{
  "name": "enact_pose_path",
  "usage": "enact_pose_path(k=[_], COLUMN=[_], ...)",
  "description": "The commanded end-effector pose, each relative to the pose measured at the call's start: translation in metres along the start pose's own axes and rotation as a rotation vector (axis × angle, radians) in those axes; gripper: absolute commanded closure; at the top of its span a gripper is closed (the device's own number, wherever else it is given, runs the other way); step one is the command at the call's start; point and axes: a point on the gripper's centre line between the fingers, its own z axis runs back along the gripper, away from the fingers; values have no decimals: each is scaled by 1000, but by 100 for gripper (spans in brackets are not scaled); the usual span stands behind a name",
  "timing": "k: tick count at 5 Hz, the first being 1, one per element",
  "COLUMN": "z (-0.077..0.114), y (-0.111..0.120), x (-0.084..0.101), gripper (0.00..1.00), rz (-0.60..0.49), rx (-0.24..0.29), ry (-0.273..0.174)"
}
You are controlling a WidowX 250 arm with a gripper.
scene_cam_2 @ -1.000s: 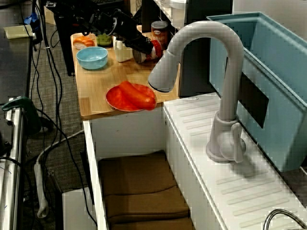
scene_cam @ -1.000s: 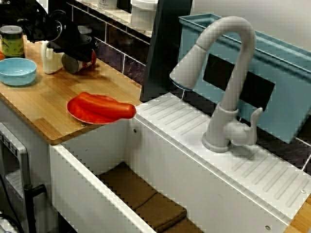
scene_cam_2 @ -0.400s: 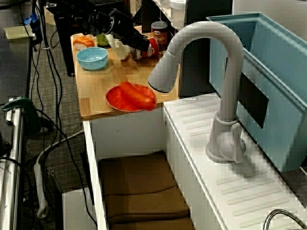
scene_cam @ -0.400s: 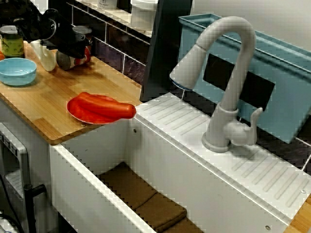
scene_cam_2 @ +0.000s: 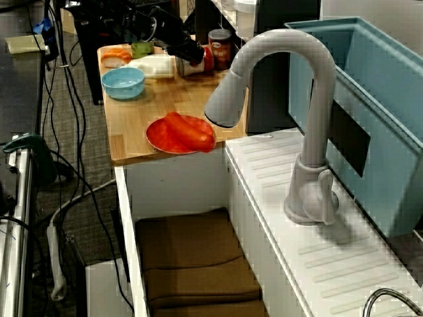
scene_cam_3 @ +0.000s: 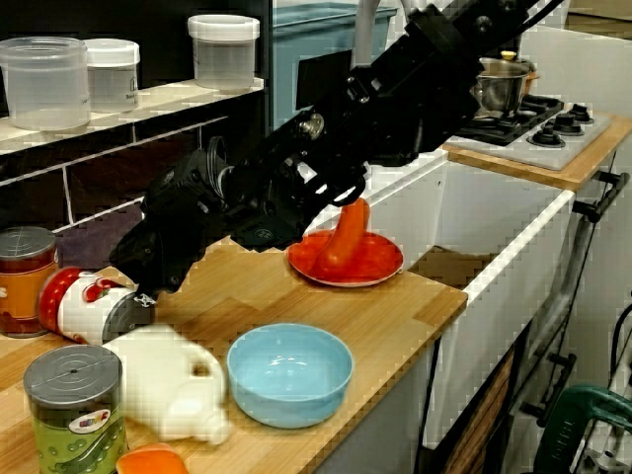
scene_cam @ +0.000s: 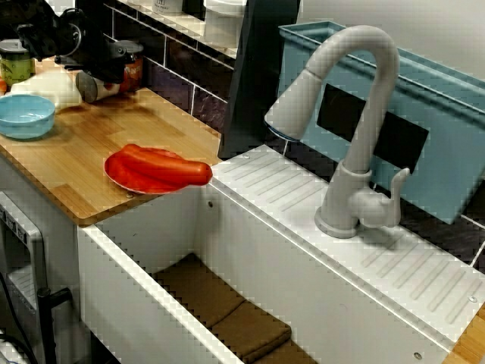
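**Tool down on a can lying by the wall**

The black tool (scene_cam_3: 146,284) reaches low over the far end of the tabletop (scene_cam_3: 395,308), with its tip right on a red-and-white can (scene_cam_3: 77,301). The can lies on its side directly under the tool, its grey end turned toward the jug. Tool and can touch — but the fingers read as one dark mass in every view, so I cannot tell whether they are spread, closed or clamped on the can.

Just in front of the tool, a white jug (scene_cam_3: 163,380) also lies on its side, close against the can. Whether the two touch I cannot tell. Past the jug, toward the tabletop's front edge, a blue bowl (scene_cam_3: 289,373) sits upright. A green tin (scene_cam_3: 77,405) stands beside the jug on the side away from the arm, and something orange (scene_cam_3: 148,462) lies at its foot. Behind the tool, against the tiled wall, a red-labelled jar (scene_cam_3: 25,276) stands just beside the can.

Well away from the tool, back along the arm, a red plate (scene_cam_3: 380,269) carries a long red pepper (scene_cam_3: 346,232). The plate sits near the tabletop's end — beyond it are the white sink (scene_cam: 136,288) and its faucet (scene_cam: 364,114).
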Motion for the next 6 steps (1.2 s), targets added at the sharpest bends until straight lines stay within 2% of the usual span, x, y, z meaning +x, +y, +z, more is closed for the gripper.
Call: enact_pose_path(k=[1,3,4,5,6], z=[10,14,17,23,26], y=[4,3,2,0,-2], x=[14,16,16,15,15], gripper=[100,100,38,0,0], rz=[-6,-13,-27,-49,-70], rx=[-2,-10,-23,-35,-62], ry=[-39,-37,-26,-9,13])
